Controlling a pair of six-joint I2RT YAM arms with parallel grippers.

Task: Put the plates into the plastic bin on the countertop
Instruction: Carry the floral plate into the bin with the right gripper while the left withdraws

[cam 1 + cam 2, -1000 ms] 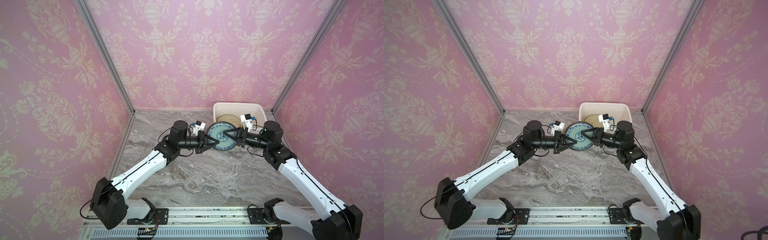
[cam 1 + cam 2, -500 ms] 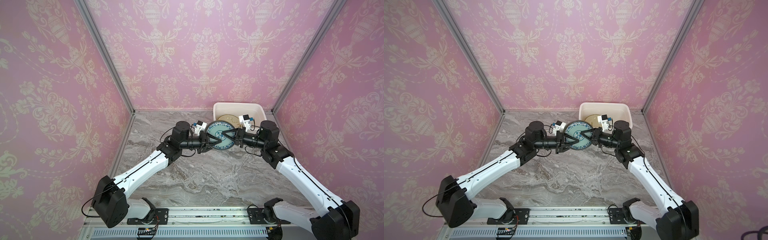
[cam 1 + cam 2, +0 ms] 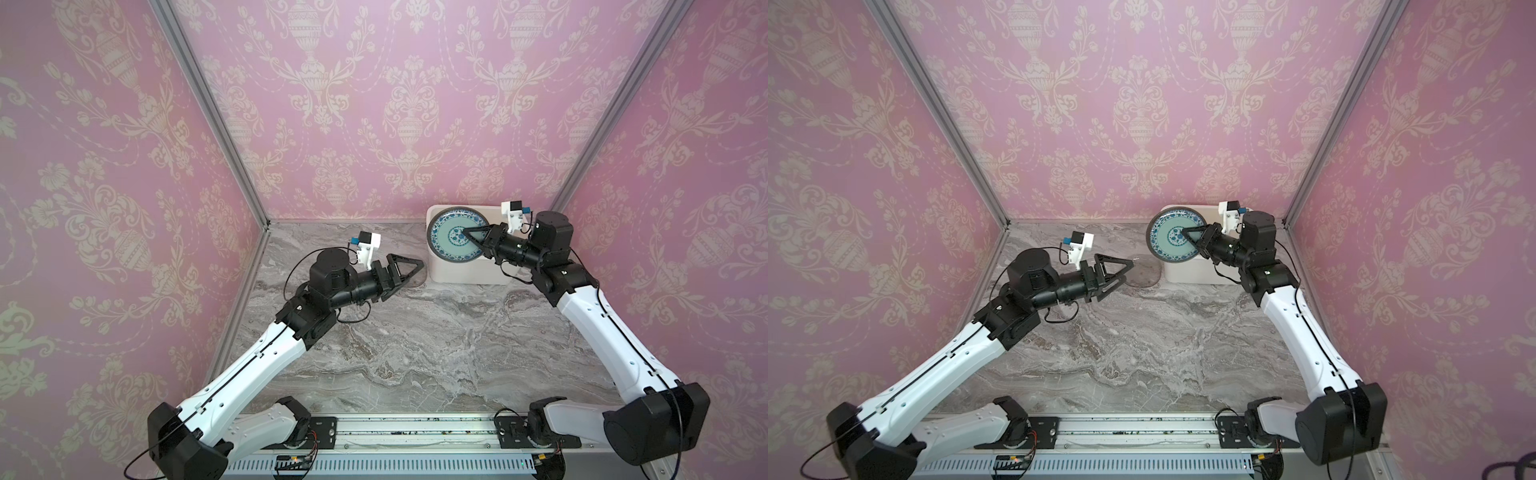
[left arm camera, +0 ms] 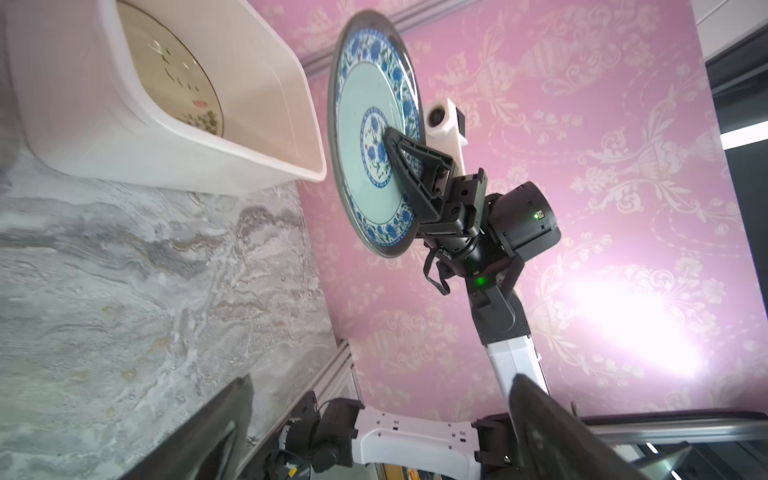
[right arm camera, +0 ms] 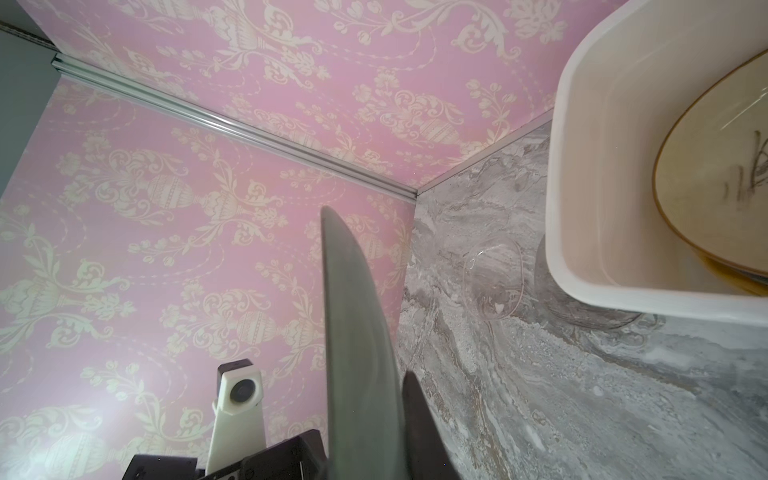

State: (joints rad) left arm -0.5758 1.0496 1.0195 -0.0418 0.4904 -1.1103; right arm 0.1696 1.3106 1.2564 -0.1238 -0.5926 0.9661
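Right tool (image 3: 468, 232) pinches the teal plate (image 3: 444, 237) upright above the plastic bin (image 3: 469, 273), left tool (image 3: 414, 270) spread and empty, so next I'd lower it gently onto the cream plate (image 4: 166, 75) inside.

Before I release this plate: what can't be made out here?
- Bin contents: in both top views the teal plate covers the plastic bin; wrist views show only the top cream plate and a yellow edge of another dish under it.
- Glass plates on the countertop: faint, partly behind the left gripper in a top view; count unclear.
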